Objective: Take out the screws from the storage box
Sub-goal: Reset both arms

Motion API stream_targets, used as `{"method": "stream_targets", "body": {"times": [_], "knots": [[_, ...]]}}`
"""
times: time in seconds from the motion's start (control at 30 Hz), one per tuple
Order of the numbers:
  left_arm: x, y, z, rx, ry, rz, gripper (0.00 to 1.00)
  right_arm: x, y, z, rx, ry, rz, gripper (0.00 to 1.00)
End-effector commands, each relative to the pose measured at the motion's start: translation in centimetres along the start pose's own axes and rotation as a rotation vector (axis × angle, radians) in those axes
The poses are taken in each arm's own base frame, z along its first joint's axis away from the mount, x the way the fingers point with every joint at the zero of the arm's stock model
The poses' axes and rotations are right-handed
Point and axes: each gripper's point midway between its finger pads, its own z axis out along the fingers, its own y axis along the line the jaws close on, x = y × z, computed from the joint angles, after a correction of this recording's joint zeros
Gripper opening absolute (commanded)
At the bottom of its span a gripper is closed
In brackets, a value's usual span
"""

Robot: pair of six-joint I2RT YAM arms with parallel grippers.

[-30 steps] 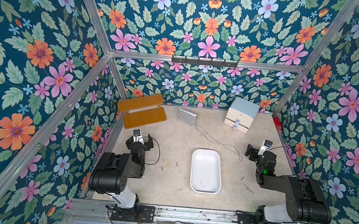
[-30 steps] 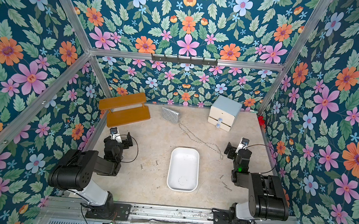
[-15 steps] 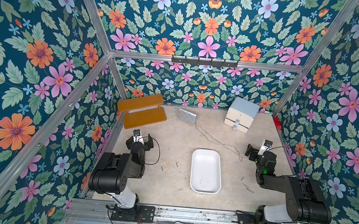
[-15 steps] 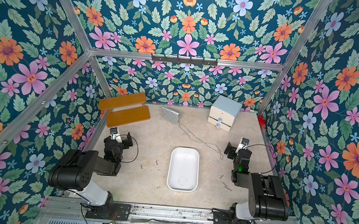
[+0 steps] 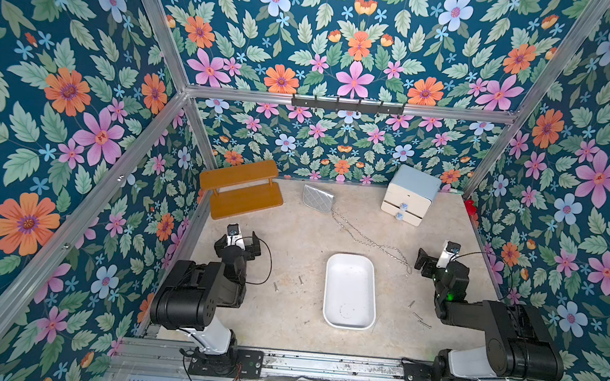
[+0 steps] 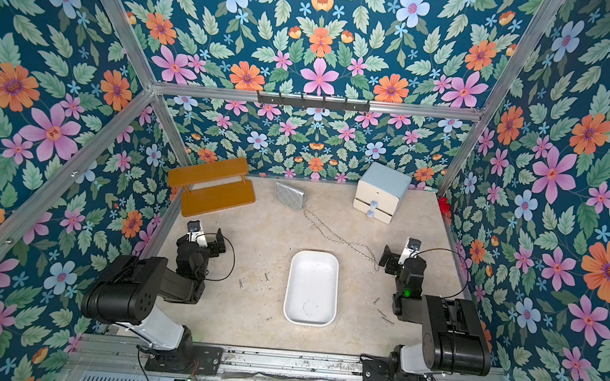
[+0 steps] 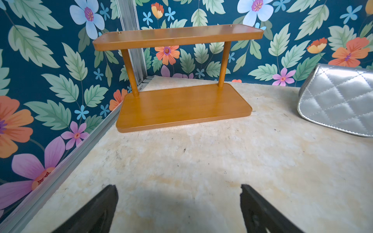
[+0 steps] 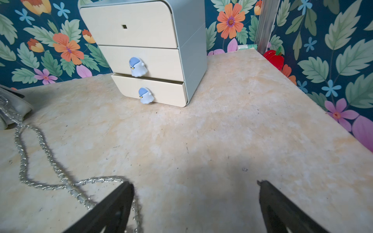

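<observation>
Still motionless, left gripper spread wide, right gripper likewise, screws outside storage box.

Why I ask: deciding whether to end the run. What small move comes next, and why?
Probably none, just stop: the storage box looks empty, and five screws lie on the table, two by the left arm, three by the right. The left end effector and right end effector are open, holding nothing.

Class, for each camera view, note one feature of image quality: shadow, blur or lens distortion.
In both top views, even light, frame bars splaying with wide-angle perspective; left wrist, soft shadow on the table under the blurred left end effector; right wrist, chain blurring near the lens.
</observation>
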Motion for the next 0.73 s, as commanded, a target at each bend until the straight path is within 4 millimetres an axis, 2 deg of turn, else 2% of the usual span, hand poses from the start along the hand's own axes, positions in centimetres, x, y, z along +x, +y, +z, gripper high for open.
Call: {"method": "stream_targets", "body": {"times": [0.0, 0.07, 0.7], "knots": [[-1.23, 0.15, 0.4, -0.014, -0.037, -0.015, 0.99, -1.4, -0.02, 0.2, 0.007, -0.044, 0.004, 1.0], [-1.01, 0.02, 1.07, -0.017, -0.007, -0.008, 0.99, -1.15, 0.03, 0.7, 0.008, -0.009, 0.003, 1.0], [-1.1, -0.04, 1.05, -0.014, -0.012, -0.009, 0.99, -1.21, -0.09, 0.75, 0.016, -0.011, 0.006, 1.0]]}}
